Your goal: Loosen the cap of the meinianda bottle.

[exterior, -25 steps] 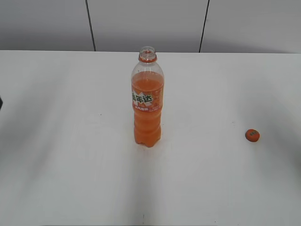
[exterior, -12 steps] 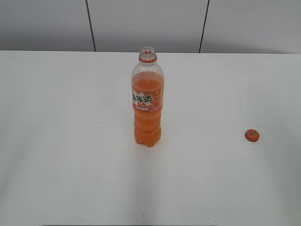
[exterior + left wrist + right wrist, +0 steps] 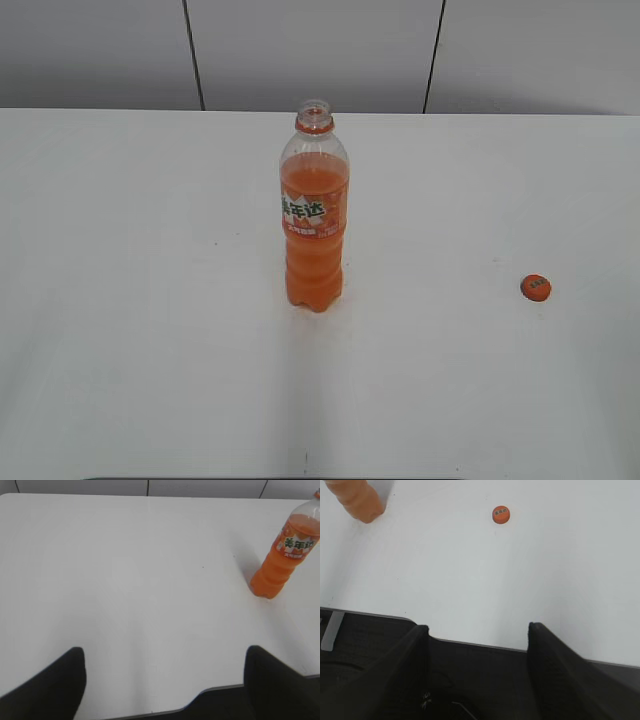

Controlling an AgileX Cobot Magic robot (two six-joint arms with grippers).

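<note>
The meinianda bottle (image 3: 314,215) stands upright mid-table with its neck open and orange drink inside; it also shows in the left wrist view (image 3: 285,555) and its base in the right wrist view (image 3: 357,500). The small orange cap (image 3: 536,288) lies on the table to the bottle's right, also seen in the right wrist view (image 3: 501,515). My left gripper (image 3: 162,655) is open and empty over the table's near edge, far left of the bottle. My right gripper (image 3: 477,630) is open and empty at the near edge, below the cap. Neither gripper shows in the exterior view.
The white table (image 3: 150,300) runs back to a grey panelled wall (image 3: 300,50). Its dark front edge (image 3: 470,645) lies under my right gripper.
A dark shape at the left edge of the exterior view has left the frame. The bottle and cap have not moved.
</note>
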